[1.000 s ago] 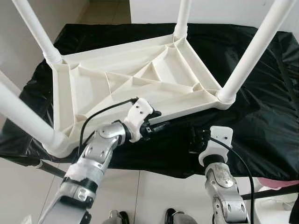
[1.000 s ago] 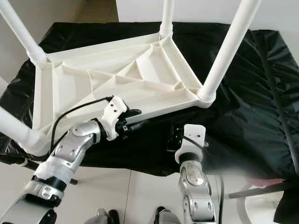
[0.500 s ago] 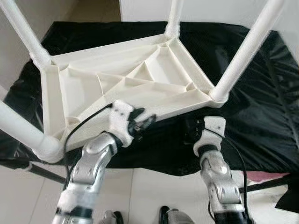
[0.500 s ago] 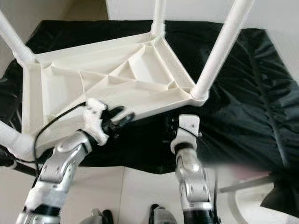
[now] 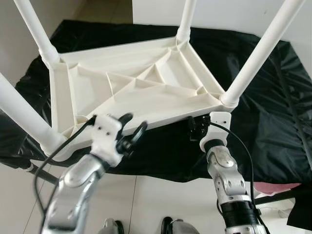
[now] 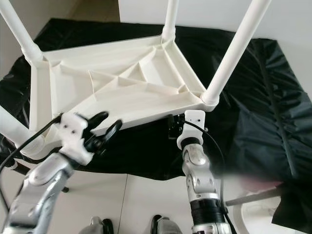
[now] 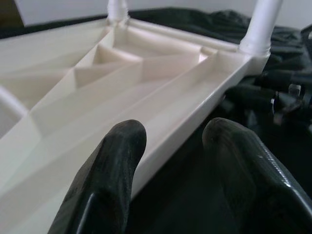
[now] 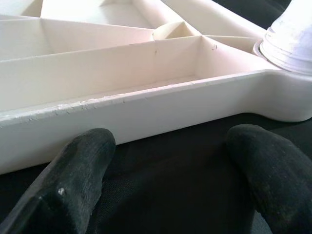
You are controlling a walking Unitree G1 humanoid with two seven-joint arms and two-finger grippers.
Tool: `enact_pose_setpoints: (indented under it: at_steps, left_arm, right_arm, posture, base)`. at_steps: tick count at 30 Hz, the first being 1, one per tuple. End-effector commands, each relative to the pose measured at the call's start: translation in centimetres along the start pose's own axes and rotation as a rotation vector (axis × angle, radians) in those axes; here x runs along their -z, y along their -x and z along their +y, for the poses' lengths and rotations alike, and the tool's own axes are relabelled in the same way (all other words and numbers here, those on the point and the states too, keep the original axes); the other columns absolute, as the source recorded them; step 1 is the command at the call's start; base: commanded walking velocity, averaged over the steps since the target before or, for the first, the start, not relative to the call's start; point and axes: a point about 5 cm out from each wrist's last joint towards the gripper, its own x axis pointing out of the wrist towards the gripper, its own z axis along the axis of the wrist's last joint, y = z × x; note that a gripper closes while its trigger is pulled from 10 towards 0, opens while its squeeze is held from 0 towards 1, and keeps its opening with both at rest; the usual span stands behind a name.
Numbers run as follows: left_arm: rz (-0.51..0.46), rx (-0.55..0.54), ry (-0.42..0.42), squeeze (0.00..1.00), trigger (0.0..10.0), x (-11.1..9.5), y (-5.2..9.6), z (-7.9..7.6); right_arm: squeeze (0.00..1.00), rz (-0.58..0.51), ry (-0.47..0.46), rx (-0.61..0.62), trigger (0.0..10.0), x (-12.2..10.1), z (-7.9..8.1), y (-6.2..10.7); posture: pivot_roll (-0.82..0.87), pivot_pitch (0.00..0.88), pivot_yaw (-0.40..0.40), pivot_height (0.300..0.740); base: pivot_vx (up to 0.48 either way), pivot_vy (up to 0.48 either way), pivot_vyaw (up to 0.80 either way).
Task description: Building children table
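Four white tube legs (image 5: 30,113) stand up from the corners of a white plastic children's table (image 5: 131,83), which lies upside down with its ribbed underside facing up. It rests on a worktop covered by a crinkled black sheet (image 5: 273,112), set a little toward the robot's left, so more bare sheet shows on the right.

On the left, the left gripper (image 5: 132,130) sits at the near rim of the upturned table, between the near-left leg and the middle of that edge. Its two black fingers (image 7: 114,165) are spread apart with nothing between them, one above the rim's inner channel and the other over the dark sheet just outside the edge; whether either touches the plastic cannot be told. A black cable (image 5: 53,156) loops from its white wrist housing down along the silver forearm.

Further right, the right gripper (image 5: 195,129) is in front of the near rim by the near-right corner, just below the socket where the near-right leg (image 5: 258,56) meets the frame. In the right wrist view its fingers (image 8: 73,180) are wide apart and empty, both low over the black sheet, just short of the white rim (image 8: 146,114) that runs across in front of them.

Pale floor tiles (image 5: 146,200) show below the worktop's near edge.
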Motion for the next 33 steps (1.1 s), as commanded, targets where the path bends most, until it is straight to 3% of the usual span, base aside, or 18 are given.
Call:
enact_pose_setpoints:
  at_steps: [1,4,5,6,7,9,10,12,13,16,17,20,25,28,31,32,33]
  left_arm:
    - [0.021,0.1,0.023,0.0,10.0,-0.2,0.8,-1.0]
    - [0.062,0.171,0.082,0.0,10.0,-0.2,2.1,-1.3]
    - [0.129,0.235,0.105,0.0,10.0,-0.2,3.8,-1.0]
    - [0.129,0.235,0.105,0.0,10.0,-0.2,3.8,-1.0]
    - [0.179,0.265,0.095,0.0,10.0,-0.4,5.2,-0.3]
    - [0.179,0.265,0.095,0.0,10.0,-0.4,5.2,-0.3]
    - [0.234,0.282,0.086,0.0,10.0,-0.8,6.7,0.7]
    - [0.234,0.282,0.086,0.0,10.0,-0.8,6.7,0.7]
    - [0.287,0.286,0.071,0.0,10.0,-1.1,8.0,1.6]
    - [0.496,0.189,-0.001,0.0,10.0,-1.6,12.4,4.8]
    - [0.496,0.189,-0.001,0.0,10.0,-1.6,12.4,4.8]
    - [0.569,0.1,-0.039,0.0,10.0,-2.3,14.5,6.7]
    - [0.646,-0.008,-0.049,0.0,10.0,-3.1,16.6,8.9]
    - [0.682,-0.174,-0.108,0.0,10.0,-4.0,18.3,12.2]
    - [0.672,-0.228,-0.128,0.0,10.0,-4.2,18.4,13.1]
    - [0.653,-0.306,-0.195,0.0,10.0,-4.6,18.5,14.6]
    - [0.653,-0.306,-0.195,0.0,10.0,-4.6,18.5,14.6]
  right_arm:
    - [0.0,-0.02,-0.015,-0.007,10.0,-0.2,0.2,-0.3]
    - [0.0,-0.024,-0.019,-0.014,10.0,-0.2,0.5,-0.5]
    - [0.0,-0.028,-0.022,-0.02,10.0,-0.2,0.7,-0.7]
    - [0.0,-0.028,-0.022,-0.02,10.0,-0.2,0.7,-0.7]
    - [0.0,-0.03,-0.024,-0.022,10.0,-0.2,0.7,-0.9]
    - [0.0,-0.03,-0.024,-0.022,10.0,-0.2,0.7,-0.9]
    - [0.0,-0.031,-0.026,-0.022,10.0,-0.2,0.7,-1.1]
    - [0.0,-0.031,-0.026,-0.022,10.0,-0.2,0.7,-1.1]
    - [0.0,-0.032,-0.026,-0.019,10.0,-0.2,0.7,-1.3]
    - [0.0,-0.043,-0.03,-0.006,10.0,-0.3,0.5,-1.8]
    - [0.0,-0.043,-0.03,-0.006,10.0,-0.3,0.5,-1.8]
    - [0.0,-0.045,-0.033,-0.005,10.0,-0.3,0.5,-1.9]
    - [0.0,-0.045,-0.034,-0.014,10.0,-0.1,0.8,-2.0]
    - [0.0,-0.049,-0.034,-0.021,10.0,-0.1,0.9,-2.2]
    - [0.0,-0.05,-0.035,-0.021,10.0,-0.1,0.9,-2.3]
    - [0.0,-0.051,-0.036,-0.023,10.0,-0.1,1.0,-2.3]
    - [0.0,-0.051,-0.036,-0.023,10.0,-0.1,1.0,-2.3]
  posture:
    - [0.1,0.155,-0.046,0.74]
    - [0.13,0.148,-0.05,0.74]
    - [0.13,0.143,-0.048,0.74]
    - [0.13,0.143,-0.048,0.74]
    - [0.14,0.143,-0.049,0.74]
    - [0.14,0.143,-0.049,0.74]
    - [0.15,0.14,-0.047,0.74]
    - [0.15,0.14,-0.047,0.74]
    - [0.15,0.138,-0.047,0.74]
    - [0.16,0.136,-0.042,0.74]
    - [0.16,0.136,-0.042,0.74]
    - [0.16,0.138,-0.047,0.74]
    - [0.17,0.141,-0.054,0.74]
    - [0.17,0.138,-0.059,0.74]
    - [0.17,0.135,-0.06,0.74]
    - [0.17,0.133,-0.062,0.74]
    - [0.17,0.133,-0.062,0.74]
  base:
    - [0.0,0.0,0.0]
    - [0.0,0.0,0.0]
    - [0.0,0.0,0.0]
    - [0.0,0.0,0.0]
    - [0.0,0.0,0.0]
    - [0.0,0.0,0.0]
    - [0.0,0.0,0.0]
    - [0.0,0.0,0.0]
    - [0.0,0.0,0.0]
    - [0.0,0.0,0.0]
    - [0.0,0.0,0.0]
    - [0.0,0.0,0.0]
    - [0.0,0.0,0.0]
    - [0.0,0.0,0.0]
    - [0.0,0.0,0.0]
    - [0.0,0.0,0.0]
    - [0.0,0.0,0.0]
